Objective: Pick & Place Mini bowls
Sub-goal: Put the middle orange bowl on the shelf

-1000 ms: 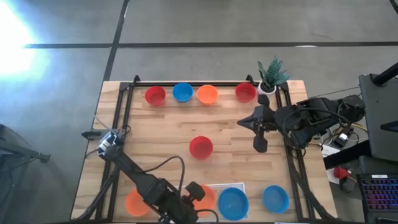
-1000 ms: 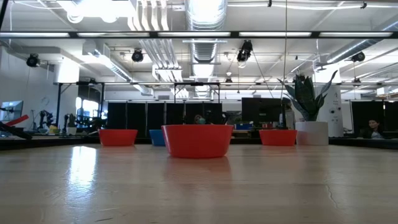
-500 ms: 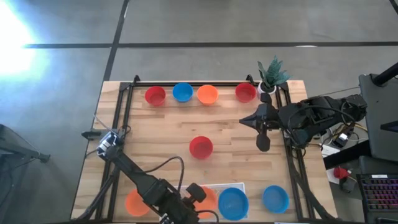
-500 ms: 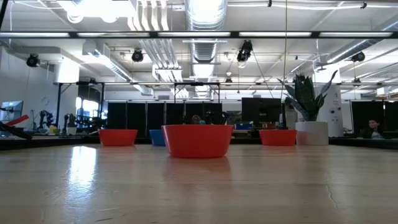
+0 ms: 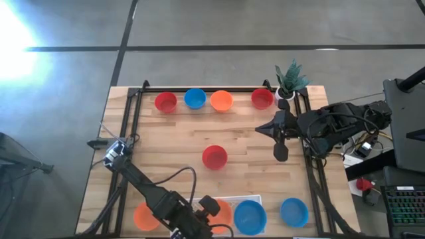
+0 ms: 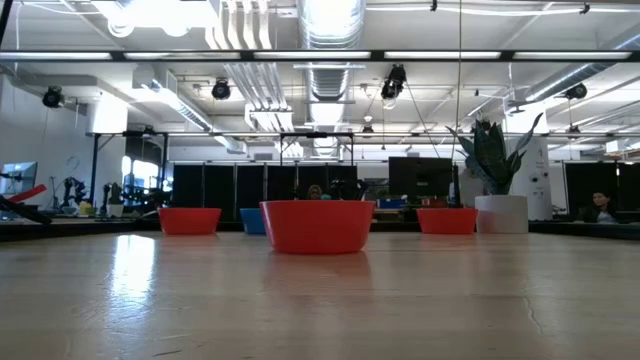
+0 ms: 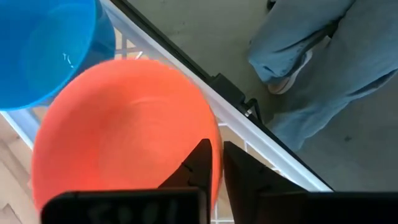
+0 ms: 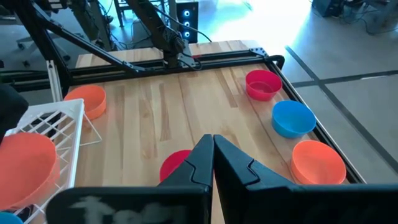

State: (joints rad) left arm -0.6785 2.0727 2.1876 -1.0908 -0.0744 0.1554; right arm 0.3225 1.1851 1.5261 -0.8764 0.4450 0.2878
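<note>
Bowls sit in two groups in the high view. A red (image 5: 165,101), a blue (image 5: 194,98), an orange (image 5: 221,101) and another red (image 5: 262,99) line the upper edge of the table (image 5: 172,136), and a lone red bowl (image 5: 214,157) sits at centre. Along the bottom edge, the left arm hides a small edge of an orange bowl (image 5: 145,216) and much of the white tray (image 5: 234,198), which holds a second orange bowl (image 5: 222,209) and a blue one (image 5: 249,216); another blue (image 5: 293,212) lies at lower right, off the tray.

The left gripper (image 7: 216,163) is at the orange bowl's rim with a narrow gap between its fingers; whether it pinches the rim I cannot tell. The right gripper (image 5: 281,153), pressed together and empty, hovers right of centre. A plant (image 5: 289,79) stands at upper right. A person's legs (image 7: 311,68) show beyond the table.
</note>
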